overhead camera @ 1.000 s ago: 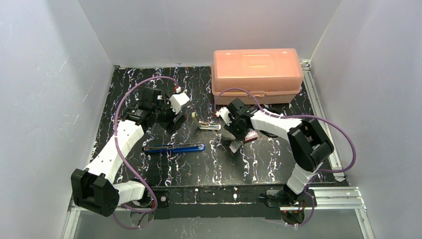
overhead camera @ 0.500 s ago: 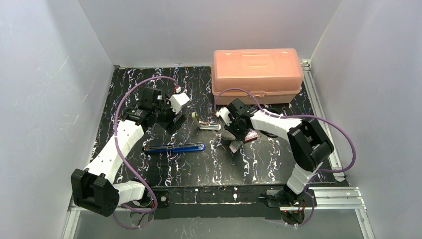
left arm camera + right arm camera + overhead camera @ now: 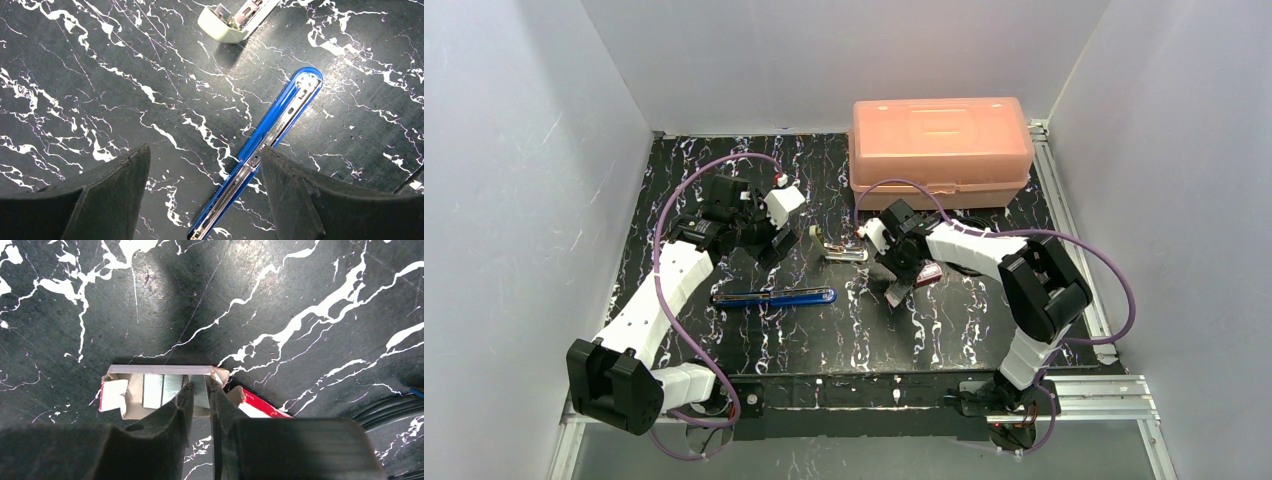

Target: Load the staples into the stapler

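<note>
At the staples (image 3: 172, 389), right jaws unmoved.

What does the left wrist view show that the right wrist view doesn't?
Left wrist only: the blue stapler, opened flat, below the open left tool, and a cream object beyond it. Right wrist only: the right tool closed on staples in the red box's tray. Both: the black marbled table.

Pale grey walls (image 3: 514, 150) enclose a black (white-veined) marble tabletop (image 3: 824, 340).
</note>
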You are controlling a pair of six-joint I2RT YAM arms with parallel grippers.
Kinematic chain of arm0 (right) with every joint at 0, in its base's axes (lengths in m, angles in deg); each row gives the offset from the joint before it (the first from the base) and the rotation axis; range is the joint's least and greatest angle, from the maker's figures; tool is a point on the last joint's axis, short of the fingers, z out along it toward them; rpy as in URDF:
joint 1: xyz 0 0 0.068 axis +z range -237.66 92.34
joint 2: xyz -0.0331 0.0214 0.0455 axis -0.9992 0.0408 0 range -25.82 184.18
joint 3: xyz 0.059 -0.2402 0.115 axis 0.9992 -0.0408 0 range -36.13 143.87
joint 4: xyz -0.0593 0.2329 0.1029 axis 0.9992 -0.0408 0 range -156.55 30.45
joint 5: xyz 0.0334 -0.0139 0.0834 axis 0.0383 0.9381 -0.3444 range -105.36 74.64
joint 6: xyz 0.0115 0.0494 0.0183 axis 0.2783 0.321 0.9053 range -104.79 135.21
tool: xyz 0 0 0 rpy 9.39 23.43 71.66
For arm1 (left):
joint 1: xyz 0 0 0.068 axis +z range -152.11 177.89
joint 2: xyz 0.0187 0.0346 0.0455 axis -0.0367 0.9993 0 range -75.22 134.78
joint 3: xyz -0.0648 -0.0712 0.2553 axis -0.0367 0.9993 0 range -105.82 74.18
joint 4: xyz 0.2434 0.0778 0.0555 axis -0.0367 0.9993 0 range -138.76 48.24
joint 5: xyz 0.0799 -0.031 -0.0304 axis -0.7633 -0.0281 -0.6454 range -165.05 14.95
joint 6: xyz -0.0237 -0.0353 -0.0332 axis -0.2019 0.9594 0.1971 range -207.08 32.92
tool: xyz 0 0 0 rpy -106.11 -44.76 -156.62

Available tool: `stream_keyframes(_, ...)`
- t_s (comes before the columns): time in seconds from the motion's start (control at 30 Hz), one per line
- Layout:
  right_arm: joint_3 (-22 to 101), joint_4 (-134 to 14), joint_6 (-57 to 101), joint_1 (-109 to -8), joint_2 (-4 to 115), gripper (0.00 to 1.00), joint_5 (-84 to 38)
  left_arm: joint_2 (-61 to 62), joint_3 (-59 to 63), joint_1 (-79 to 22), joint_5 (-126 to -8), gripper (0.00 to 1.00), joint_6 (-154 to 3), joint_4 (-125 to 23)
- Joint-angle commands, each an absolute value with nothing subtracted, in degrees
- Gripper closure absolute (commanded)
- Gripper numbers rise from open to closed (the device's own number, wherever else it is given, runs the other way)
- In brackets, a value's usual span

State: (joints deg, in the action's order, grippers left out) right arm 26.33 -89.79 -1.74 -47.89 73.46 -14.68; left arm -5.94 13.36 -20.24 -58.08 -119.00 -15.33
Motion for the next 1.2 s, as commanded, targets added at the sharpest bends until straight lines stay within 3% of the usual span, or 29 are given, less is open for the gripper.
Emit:
stream_keyframes(0.0, 25.86, -89.87, -2.41, -48.04, 74.53, 0.73, -14.93, -6.78, 13.71, -20.04, -57.22, 0.21, -119.15, -14.82)
stream_keyframes(0.57, 24.96, -89.65, -2.38, -48.07, 75.11, 0.74, -14.93, -7.18, 14.25, -20.05, -57.35, 0.21, -119.16, -14.92)
stream_keyframes(0.9, 25.29, -90.18, -2.22, -48.09, 74.63, 0.85, -18.18, -6.84, 13.8, -20.03, -57.72, 0.21, -119.33, -15.09)
stream_keyframes(1.17, 25.22, -91.0, -1.89, -48.06, 74.69, 0.75, -19.23, -6.71, 13.46, -20.07, -57.69, 0.21, -119.51, -14.92)
